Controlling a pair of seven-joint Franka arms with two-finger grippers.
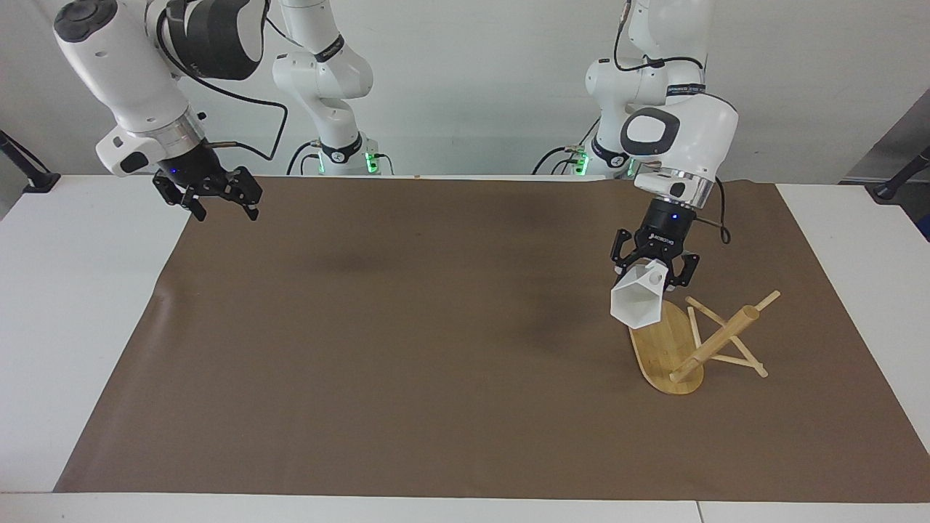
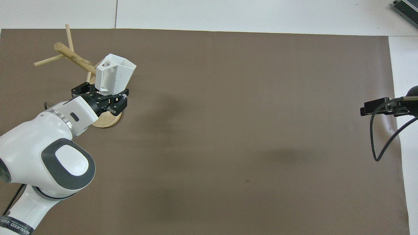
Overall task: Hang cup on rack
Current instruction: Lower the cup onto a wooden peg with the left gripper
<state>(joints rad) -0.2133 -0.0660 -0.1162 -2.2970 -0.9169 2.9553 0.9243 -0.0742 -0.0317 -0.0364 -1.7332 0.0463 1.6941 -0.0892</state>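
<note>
The white faceted cup [image 1: 639,299] [image 2: 114,73] hangs in the air, tilted, with my left gripper [image 1: 655,270] [image 2: 102,94] shut on it near the pierced handle. It is over the oval base of the bamboo rack [image 1: 672,345] [image 2: 75,58], which stands at the left arm's end of the table with its thick post leaning and thin pegs crossing it. The cup's handle hole sits close to the post but apart from the pegs. My right gripper [image 1: 211,197] [image 2: 375,107] is open, raised over the mat's edge at the right arm's end, holding nothing.
A brown mat [image 1: 436,327] covers most of the white table [image 1: 73,290]. A loose black cable [image 2: 378,140] droops from the right wrist. A dark device corner [image 2: 406,8] shows at the table's corner farthest from the robots.
</note>
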